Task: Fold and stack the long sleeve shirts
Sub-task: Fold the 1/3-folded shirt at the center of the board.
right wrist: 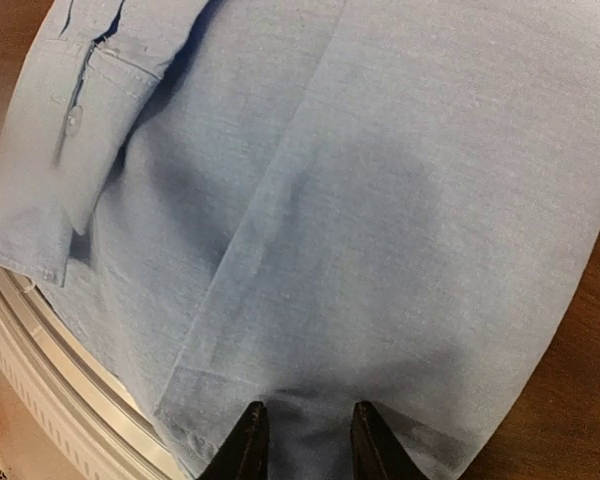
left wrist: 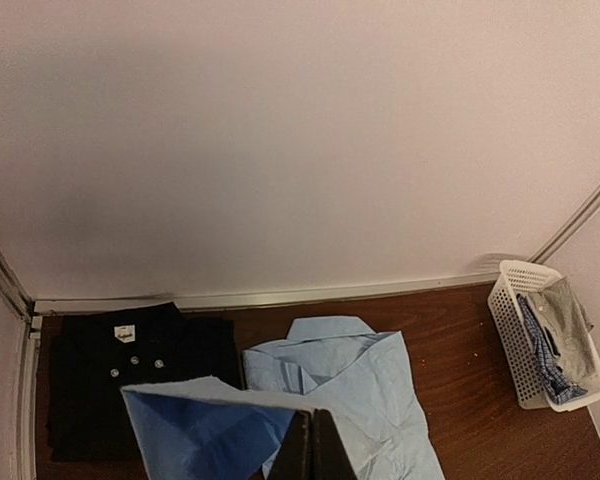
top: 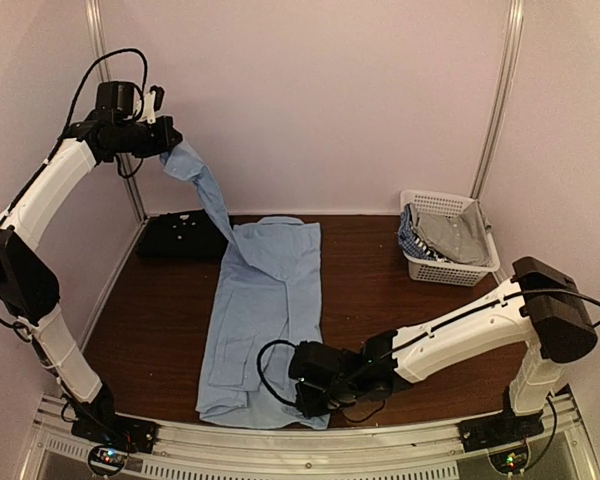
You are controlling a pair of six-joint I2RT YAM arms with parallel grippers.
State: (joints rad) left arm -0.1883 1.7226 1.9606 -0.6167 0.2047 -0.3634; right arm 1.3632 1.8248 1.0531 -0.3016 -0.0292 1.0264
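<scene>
On table (top: pixel 380 300), blue shirt (top: pixel 270 310) lengthwise front-to-back, collar rearward

**Tally of what is on the surface**

Two long sleeve shirts are showing: one light blue shirt (top: pixel 270 300) and one black shirt (top: pixel 180 237). One white lattice basket (top: pixel 445 272) is sitting on the one brown surface (top: pixel 380 290). Inside it two garments are showing, one grey garment (top: pixel 455 238) and one blue-checked garment (top: pixel 412 245); cannot tell if more are lying underneath. Two arms are standing in view, each carrying one hand: left hand (left wrist: pixel 311 445), right hand (right wrist: pixel 307 440). Each hand is showing two dark fingers (right wrist: pixel 248 440).
</scene>
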